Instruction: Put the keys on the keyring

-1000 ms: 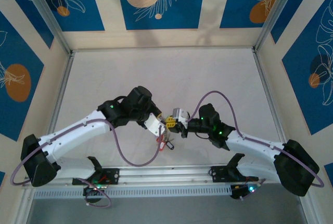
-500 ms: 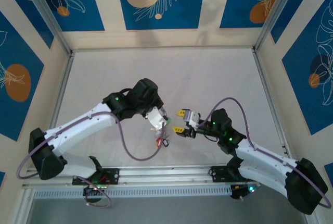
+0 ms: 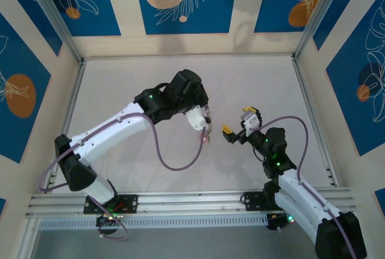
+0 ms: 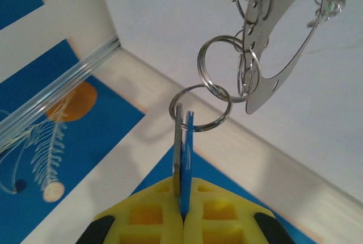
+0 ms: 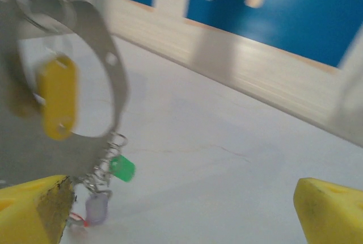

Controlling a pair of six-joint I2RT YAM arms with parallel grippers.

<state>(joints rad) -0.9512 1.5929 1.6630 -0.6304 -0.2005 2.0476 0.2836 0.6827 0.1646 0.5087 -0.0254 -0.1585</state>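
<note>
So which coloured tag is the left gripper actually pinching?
The blue tag, clamped in the left gripper; the yellow tag and green tag hang free.

- Left gripper (image 4: 182,213): pads yellow, black at the outer corners.
- Blue tag (image 4: 189,142); keyring (image 4: 258,99) bright silver-grey.
- Right gripper (image 5: 181,210): fingers yellow.
- Other tags: yellow tag (image 5: 57,96), green tag (image 5: 122,168), pale lilac tag (image 5: 96,207).
- Far wall panels (image 3: 180,12): deep blue, white leaf outlines, orange discs, cream strips between.
- Table (image 3: 150,84): off-white.
- Arms: white and black.
- Cable (image 3: 177,167): purple.
</note>
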